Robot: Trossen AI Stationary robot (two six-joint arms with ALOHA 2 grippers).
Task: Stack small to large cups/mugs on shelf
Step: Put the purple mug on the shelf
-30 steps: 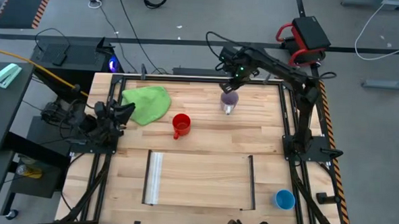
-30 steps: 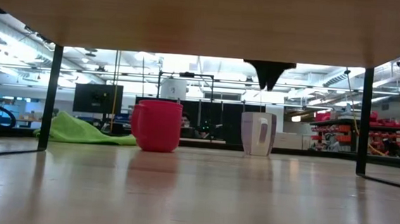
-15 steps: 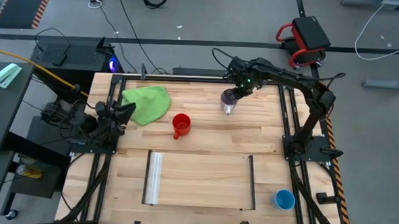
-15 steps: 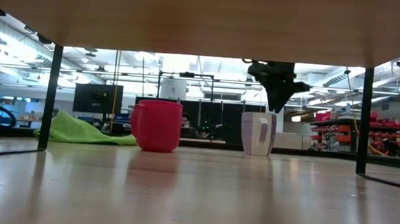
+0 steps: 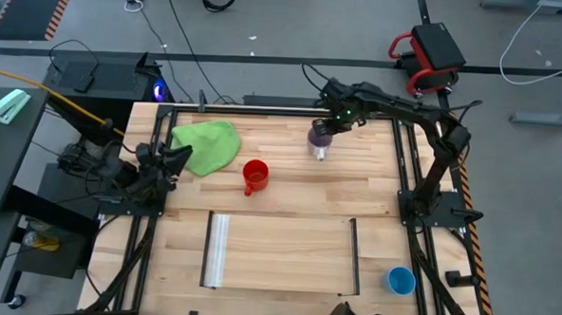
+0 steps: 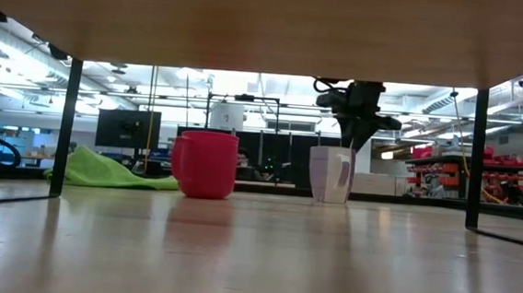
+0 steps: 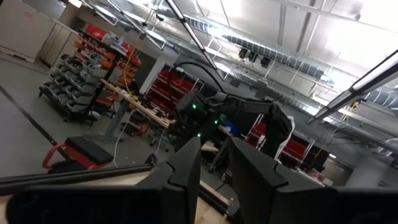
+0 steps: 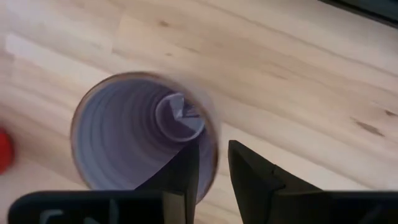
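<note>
Progress on the stacking: nothing is on the shelf (image 5: 281, 254) yet. Its light-wood panel lies bare between the two rails, well apart from my right jaws (image 5: 322, 133) and on the near side of the surface (image 5: 374, 195).

My right jaws are at the purple mug (image 5: 319, 138). The wrist view shows one finger inside the rim and one outside the wall of the mug, with only a narrow gap between them, so I judge them closed on the wall or very nearly so. From the low view the mug (image 6: 331, 174) appears to stand on the surface, not lifted.

The red mug (image 5: 254, 175) stands on the surface to one side of my right jaws, apart from the purple mug. The light-blue cup (image 5: 400, 280) sits far off, near the corner beyond the shelf's dark rail. The green cloth (image 5: 206, 145) lies past the red mug.

My left jaws (image 5: 172, 158) wait at the edge of the surface beside the cloth, holding nothing, the fingers a little apart.

Remaining, as I judge it: all three cups still need carrying to the shelf and nesting by size.
</note>
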